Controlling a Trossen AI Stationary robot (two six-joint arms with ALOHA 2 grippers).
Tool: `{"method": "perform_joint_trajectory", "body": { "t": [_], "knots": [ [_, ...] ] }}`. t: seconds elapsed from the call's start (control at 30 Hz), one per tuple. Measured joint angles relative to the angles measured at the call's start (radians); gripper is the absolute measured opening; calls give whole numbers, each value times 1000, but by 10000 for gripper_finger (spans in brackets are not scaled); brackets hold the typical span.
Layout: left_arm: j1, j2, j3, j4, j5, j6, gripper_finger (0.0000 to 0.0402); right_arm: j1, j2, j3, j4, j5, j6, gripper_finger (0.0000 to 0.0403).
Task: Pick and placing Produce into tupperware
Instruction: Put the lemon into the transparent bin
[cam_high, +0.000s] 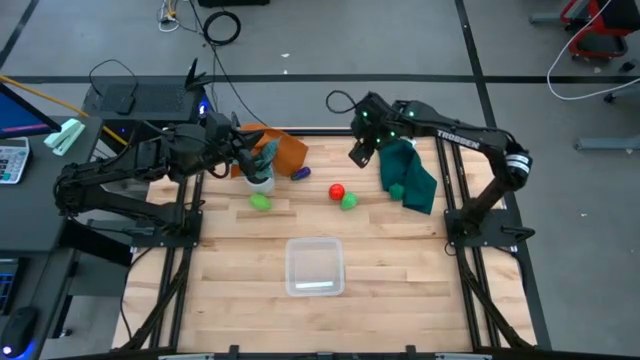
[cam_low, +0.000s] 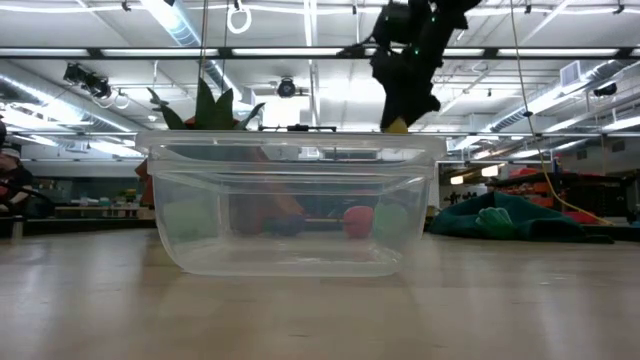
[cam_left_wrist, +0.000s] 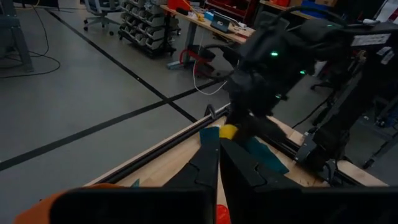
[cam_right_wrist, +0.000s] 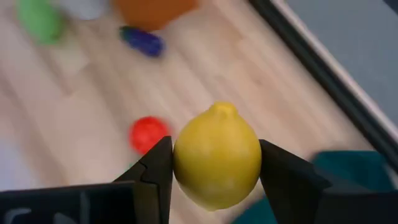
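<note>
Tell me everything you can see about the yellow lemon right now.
The lemon is a smooth, glossy yellow toy with a small nub at one end, plastic by its look. It is pinched between the two dark fingers of the right claw, held in the air above the wooden table, near its far edge. Nothing else touches it.

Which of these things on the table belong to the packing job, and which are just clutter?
Job: lemon held in right gripper; red piece; purple piece; three green pieces; tupperware.
Clutter: orange cloth; dark green cloth; potted plant.
</note>
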Motion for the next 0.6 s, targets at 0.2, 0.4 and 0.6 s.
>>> {"method": "perform_joint_trajectory", "body": {
  "t": [0.2,0.4,0.6],
  "knots": [
    [0,0,0,0,0,0,16,118,-36,0,1,-21,61,155],
    [0,0,0,0,20,-1,24,240,-51,0,1,-21,132,155],
    [0,0,0,-19,65,-1,15,371,-51,0,0,-21,199,155]
  ]
}}
